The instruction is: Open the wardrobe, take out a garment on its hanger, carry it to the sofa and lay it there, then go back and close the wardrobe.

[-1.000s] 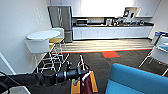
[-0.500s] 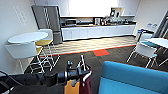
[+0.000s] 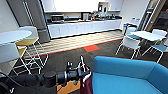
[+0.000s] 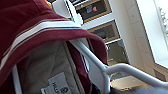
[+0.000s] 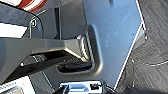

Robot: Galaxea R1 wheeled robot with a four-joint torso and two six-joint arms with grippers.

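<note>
Hanging from left tool [image 3: 83, 72]: hanger [image 3: 82, 65] (garment [image 3: 86, 86] below), beside sofa [image 3: 125, 75]

Head view: robot's left arm enters from lower left, left gripper [image 3: 83, 73] at bottom centre with thin white hanger [image 3: 82, 65] and dark maroon jacket [image 3: 86, 86] hanging below it. Bright blue upholstered sofa [image 3: 125, 75] fills lower right, just beside the jacket. White round table [image 3: 10, 36] with yellow-seated stools [image 3: 28, 42] at left edge. White table and chairs [image 3: 143, 36] at right, behind the sofa. White kitchen counter [image 3: 82, 26] runs across the top, tall grey fridge [image 3: 30, 17] at its left end.
</note>
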